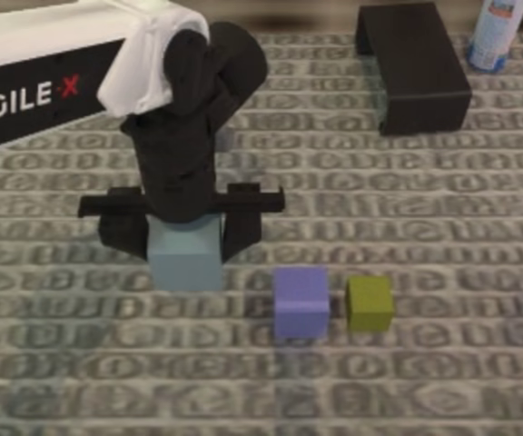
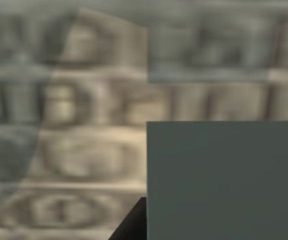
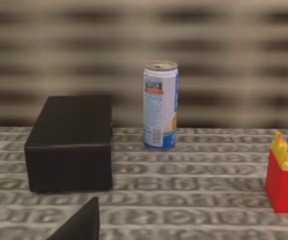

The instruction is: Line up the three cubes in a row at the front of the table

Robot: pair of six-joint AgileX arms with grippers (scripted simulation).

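Top view: left claw clamped on blue-grey cube, edges square to table.

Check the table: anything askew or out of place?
Only the row. The blue-grey cube sits higher in the top view than the purple cube and olive cube, and the gap to them is wider. The left pincer straddles it. Black box, can and fries carton stand upright; nothing spilled.

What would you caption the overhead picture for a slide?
Left gripper straddles the pale blue-grey cube beside the lavender cube and olive cube.
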